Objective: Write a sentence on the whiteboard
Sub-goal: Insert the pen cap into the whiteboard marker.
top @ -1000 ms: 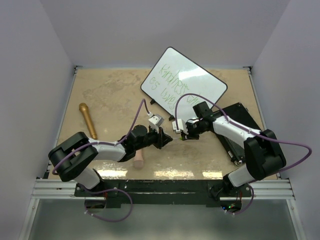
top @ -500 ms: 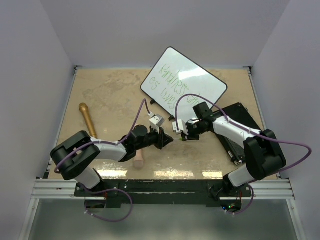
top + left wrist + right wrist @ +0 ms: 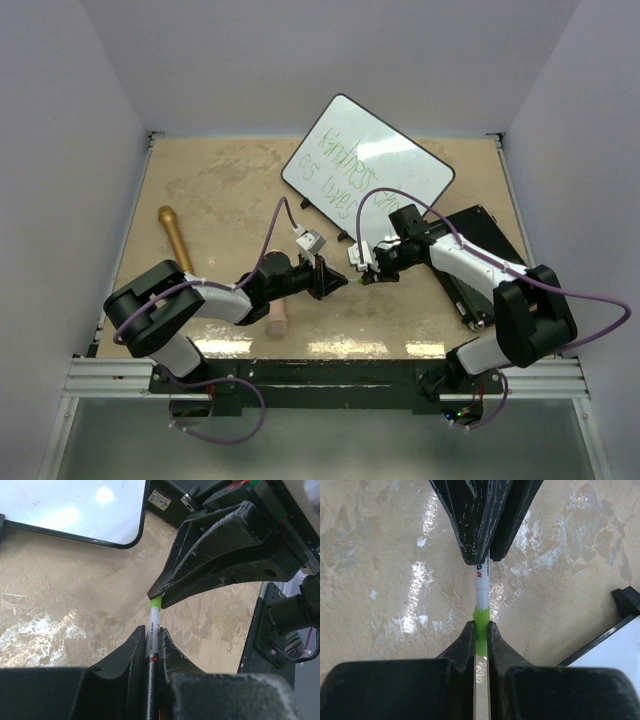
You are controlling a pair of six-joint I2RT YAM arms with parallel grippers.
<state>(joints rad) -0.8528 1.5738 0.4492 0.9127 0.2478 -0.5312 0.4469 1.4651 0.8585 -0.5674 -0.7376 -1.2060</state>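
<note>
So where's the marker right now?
Top view, mid-table, just before the whiteboard: the marker is held by the left gripper at its white barrel and the right gripper at its green cap.

Your left arm [image 3: 215, 298] and right arm [image 3: 470, 262] wear white shells over black joints, purple cables [image 3: 590, 295] looping along both; left gripper [image 3: 342, 284] and right gripper [image 3: 358, 272] carry tapered black fingers [image 3: 225, 565], scuffed pale
</note>
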